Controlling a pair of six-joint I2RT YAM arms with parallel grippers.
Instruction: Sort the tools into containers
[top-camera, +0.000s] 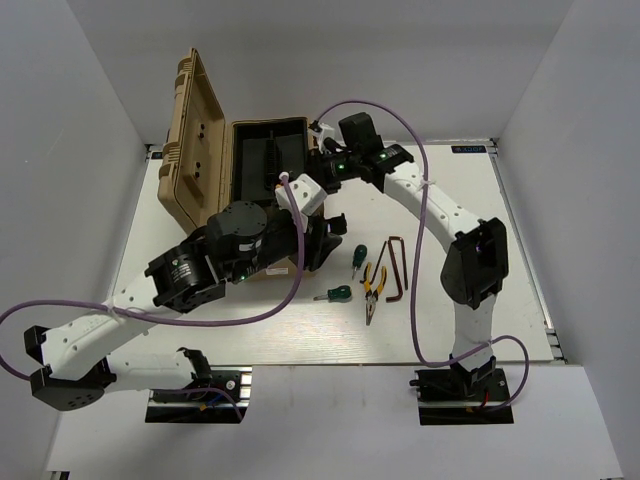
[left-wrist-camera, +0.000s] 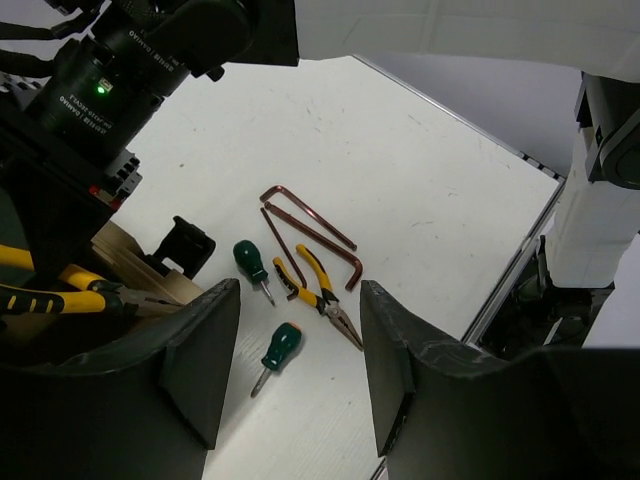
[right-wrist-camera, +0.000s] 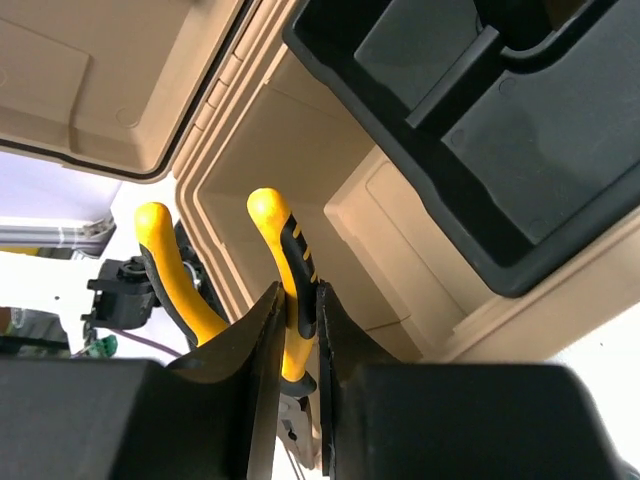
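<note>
Dark fingers of the right claw fill the bottom of the right wrist view. They are clenched on one yellow handle of a pair of pliers, while the other handle is splayed out to the left, ungripped. These held pliers are seen against the tan inner wall of the open toolbox, beside its black tray. Whether they touch the box floor cannot be told.

The left claw is released, with its two fingers spread wide and nothing gripped between them. It is hung above the white worktop, and the remaining tools are framed in its gap, laid close together. A second pair of pliers with orange-yellow handles is laid flat, its nose turned toward the near edge. Two green-handled screwdrivers are placed to its left, one farther from the arm bases than the other and the two apart. Two thin dark-red hex keys are laid side by side just beside the pliers on the right.

From overhead, the toolbox is seen at the far left of the worktop with its lid raised and tilted back. Both arms are reached in toward its front right corner.
</note>
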